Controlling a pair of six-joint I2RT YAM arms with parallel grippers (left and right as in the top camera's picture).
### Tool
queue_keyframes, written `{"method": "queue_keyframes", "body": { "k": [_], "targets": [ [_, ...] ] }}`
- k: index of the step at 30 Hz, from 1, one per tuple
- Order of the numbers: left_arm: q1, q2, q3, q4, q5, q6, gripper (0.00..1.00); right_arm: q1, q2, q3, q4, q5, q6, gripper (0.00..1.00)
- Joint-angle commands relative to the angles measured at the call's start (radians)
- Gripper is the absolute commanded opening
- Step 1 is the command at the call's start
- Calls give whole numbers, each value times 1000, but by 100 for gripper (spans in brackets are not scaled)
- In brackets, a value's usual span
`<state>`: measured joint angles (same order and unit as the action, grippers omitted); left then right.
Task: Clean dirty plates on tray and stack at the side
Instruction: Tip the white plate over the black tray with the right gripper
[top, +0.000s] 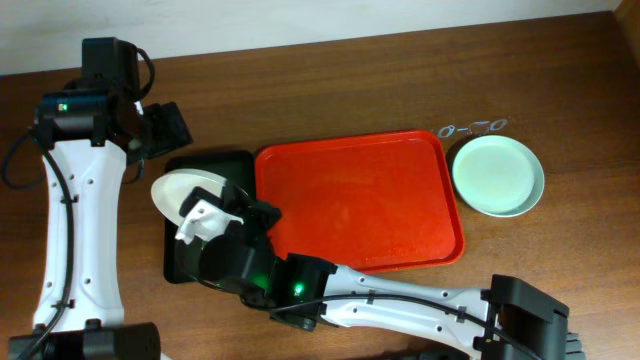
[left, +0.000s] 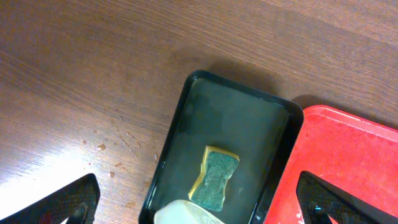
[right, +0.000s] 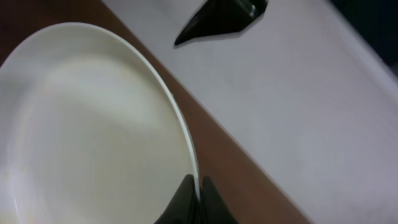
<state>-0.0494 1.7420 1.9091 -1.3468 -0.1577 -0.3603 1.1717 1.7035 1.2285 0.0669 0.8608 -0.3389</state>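
A dark brown wooden table with a streaked grain fills the overhead view, and a pale strip runs beyond its far edge. On its left part lies a small black rectangular tray with rounded corners. In the left wrist view its floor looks glossy and wet. A waisted yellow sponge lies inside, green scouring face up. Small droplets dot the wood just beside the tray. Far right, a shiny silvery cluster is too small to identify.

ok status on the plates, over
right gripper shut on white plate over black tray. left gripper open above sponge. green plate beside red tray. nothing blocking.
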Motion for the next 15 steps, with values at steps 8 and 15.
{"method": "queue_keyframes", "body": {
  "k": [8,15],
  "targets": [
    [0,-7,10,-1,-4,-10,99,-62,-2,19,-311,7,867,4],
    [0,-7,10,-1,-4,-10,99,-110,-3,19,-342,-132,954,4]
  ]
}}
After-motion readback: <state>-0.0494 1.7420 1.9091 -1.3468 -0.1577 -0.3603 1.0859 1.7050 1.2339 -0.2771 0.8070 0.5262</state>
